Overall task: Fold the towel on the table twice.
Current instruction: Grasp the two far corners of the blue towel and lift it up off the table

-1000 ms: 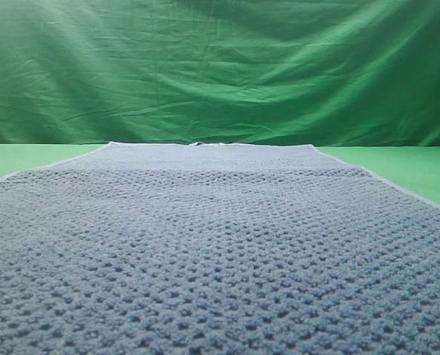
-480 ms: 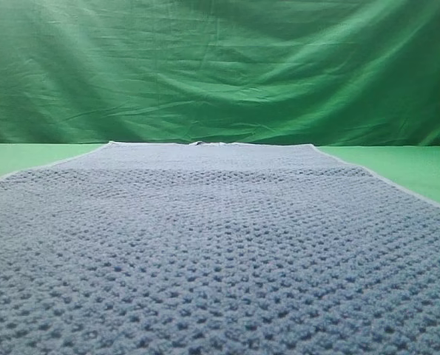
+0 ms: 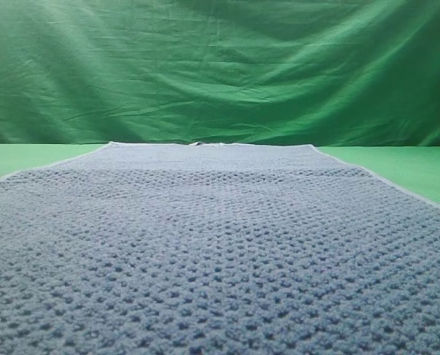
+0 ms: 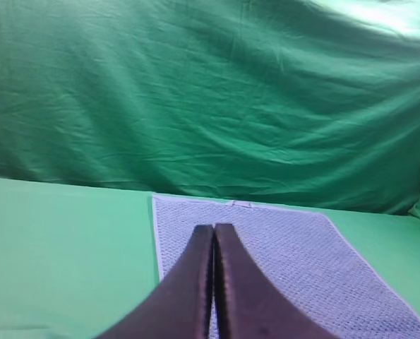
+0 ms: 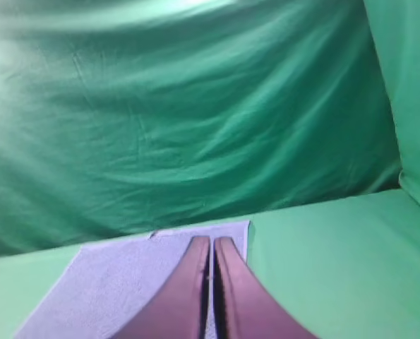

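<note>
Left claw (image 4: 214, 229) and right claw (image 5: 211, 241) pinched together above towel (image 3: 220, 251).

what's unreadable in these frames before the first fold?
- Towel near edge: cut off by the bottom of the exterior high view.
- Towel near corners: out of frame in both wrist views.
- Small tab on the far hem: too small to identify.
- Both hands: outside the exterior high view.
</note>
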### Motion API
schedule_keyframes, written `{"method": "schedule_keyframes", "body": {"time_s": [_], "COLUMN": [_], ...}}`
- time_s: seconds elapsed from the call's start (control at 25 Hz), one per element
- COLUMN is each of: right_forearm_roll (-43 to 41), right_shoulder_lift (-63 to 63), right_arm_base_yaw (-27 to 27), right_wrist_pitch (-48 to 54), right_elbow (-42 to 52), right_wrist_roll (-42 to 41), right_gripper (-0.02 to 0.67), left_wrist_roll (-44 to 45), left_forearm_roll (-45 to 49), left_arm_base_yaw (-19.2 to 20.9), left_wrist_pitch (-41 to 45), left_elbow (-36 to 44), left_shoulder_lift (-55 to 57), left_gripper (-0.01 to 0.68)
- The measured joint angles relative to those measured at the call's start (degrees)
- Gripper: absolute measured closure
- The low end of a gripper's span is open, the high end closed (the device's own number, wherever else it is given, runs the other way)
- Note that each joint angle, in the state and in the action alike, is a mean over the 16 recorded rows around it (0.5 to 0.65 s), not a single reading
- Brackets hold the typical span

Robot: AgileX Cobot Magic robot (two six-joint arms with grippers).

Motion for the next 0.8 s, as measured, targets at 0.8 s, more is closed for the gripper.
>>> {"method": "schedule_keyframes", "body": {"time_s": [0.8], "right_forearm_roll": [-5.74], "right_shoulder_lift": [22.17], "right_arm_base_yaw": [0.00], "right_wrist_pitch": [18.60], "right_elbow": [-16.08], "right_wrist_roll": [-5.76], "right_gripper": [0.649], "left_wrist_roll": [0.30], "left_forearm_roll": [2.52], "left_arm_base_yaw": [0.00], "left_wrist_pitch": [11.29], "left_elbow": [-10.29], "left_shoulder_lift": [22.37], "left_gripper": [0.673]}}
